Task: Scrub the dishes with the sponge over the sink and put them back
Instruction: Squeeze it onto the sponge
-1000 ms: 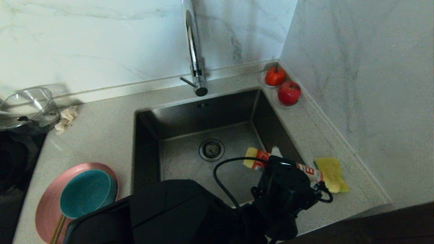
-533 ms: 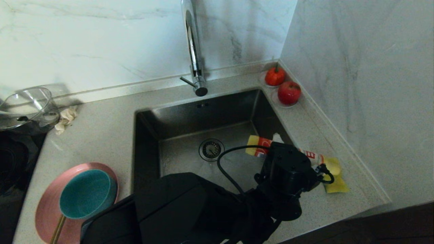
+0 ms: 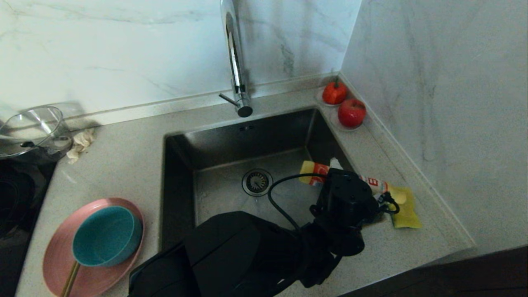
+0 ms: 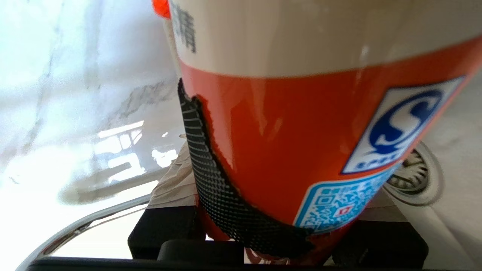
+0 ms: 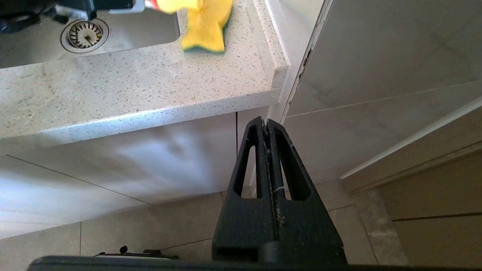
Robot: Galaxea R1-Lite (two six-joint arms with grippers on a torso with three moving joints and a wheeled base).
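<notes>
— From above, what's out?
— One pink plate (image 3: 62, 264) with one teal bowl (image 3: 106, 236) at the counter's (image 3: 123, 165) near-left corner; one sponge (image 3: 405, 212) right of the sink (image 3: 247, 165), just beyond the left gripper (image 3: 373, 194).
— Its wrist?
— Fingers clamped on one bottle (image 4: 301, 124).
— The right's?
— Right gripper (image 5: 268, 128) closed, empty, below the counter edge.

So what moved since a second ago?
The left gripper, jaws clamped on the soap bottle, carried it farther from the robot, its yellow end now over the sponge. Pink plate, teal bowl and sink stayed put; the right gripper stayed shut by the cabinet.
</notes>
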